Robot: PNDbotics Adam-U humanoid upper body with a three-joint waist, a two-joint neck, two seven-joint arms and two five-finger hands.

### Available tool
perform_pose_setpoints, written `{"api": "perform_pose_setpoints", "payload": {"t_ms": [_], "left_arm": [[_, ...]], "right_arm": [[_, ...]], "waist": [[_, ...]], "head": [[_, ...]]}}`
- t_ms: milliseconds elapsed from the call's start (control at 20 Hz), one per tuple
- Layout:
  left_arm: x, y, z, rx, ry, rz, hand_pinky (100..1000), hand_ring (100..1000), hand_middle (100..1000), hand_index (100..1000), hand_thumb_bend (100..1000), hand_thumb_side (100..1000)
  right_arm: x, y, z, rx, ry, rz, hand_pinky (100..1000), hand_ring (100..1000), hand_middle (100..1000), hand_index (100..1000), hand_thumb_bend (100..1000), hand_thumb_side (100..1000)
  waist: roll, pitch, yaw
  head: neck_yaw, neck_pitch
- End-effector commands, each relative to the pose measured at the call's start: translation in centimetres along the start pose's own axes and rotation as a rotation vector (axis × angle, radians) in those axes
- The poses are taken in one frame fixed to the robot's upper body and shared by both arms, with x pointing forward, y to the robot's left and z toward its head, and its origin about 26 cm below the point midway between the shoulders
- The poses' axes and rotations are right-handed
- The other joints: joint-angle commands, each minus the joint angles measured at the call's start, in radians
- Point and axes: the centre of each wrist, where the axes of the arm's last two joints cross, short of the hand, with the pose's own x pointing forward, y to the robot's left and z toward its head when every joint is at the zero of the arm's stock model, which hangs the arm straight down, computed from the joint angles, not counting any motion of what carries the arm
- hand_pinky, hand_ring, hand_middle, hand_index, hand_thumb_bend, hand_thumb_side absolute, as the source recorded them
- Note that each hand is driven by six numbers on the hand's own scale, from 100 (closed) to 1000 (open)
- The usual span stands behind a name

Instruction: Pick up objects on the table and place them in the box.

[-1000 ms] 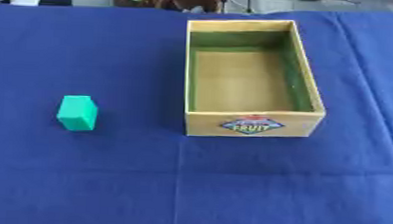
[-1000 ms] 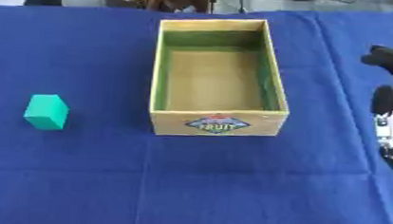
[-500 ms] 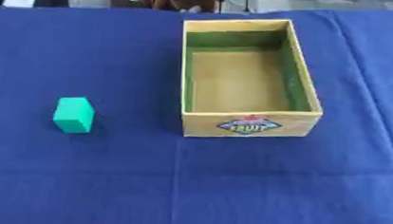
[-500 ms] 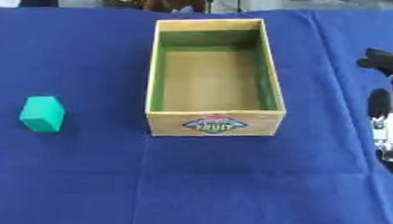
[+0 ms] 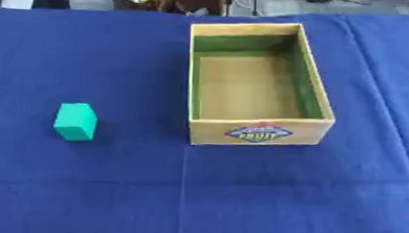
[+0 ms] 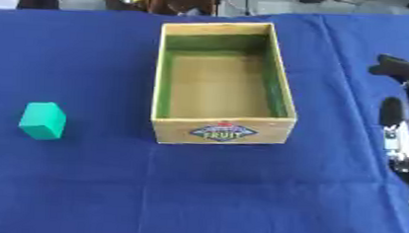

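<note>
Nothing has shifted on the desk (image 5: 109,193) over the last second. The green block (image 5: 75,122) sits well left of the empty box (image 5: 261,133). The right hand (image 6: 400,70) idles at the right edge, fingers unreadable; picking hasn't begun.

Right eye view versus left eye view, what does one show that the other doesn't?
Only the right eye view shows the right hand and arm at the right edge, above the blue cloth; whether its fingers are curled cannot be told. The left eye view shows only a dark sliver there, and nothing of its own. Both show the green block left of the box, which holds nothing.
</note>
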Motion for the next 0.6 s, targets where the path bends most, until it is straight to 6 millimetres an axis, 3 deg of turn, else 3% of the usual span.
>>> {"api": "perform_pose_setpoints", "payload": {"t_ms": [50,600], "left_arm": [[-0.8,1.2,-0.6,-0.054,-0.020,-0.073,742,821,869,1000,579,921],[-1.6,2.8,-2.6,-0.128,-0.070,-0.110,773,856,895,1000,595,866]], "right_arm": [[0.3,-0.3,-0.4,0.014,-0.023,0.017,891,881,705,846,100,761],[0.3,-0.1,-0.3,0.025,-0.020,0.012,893,882,704,846,100,763]], "waist": [[0.001,-0.012,-0.001],[0.001,-0.010,-0.008]], "head": [[0.006,-0.013],[0.001,-0.026]]}}
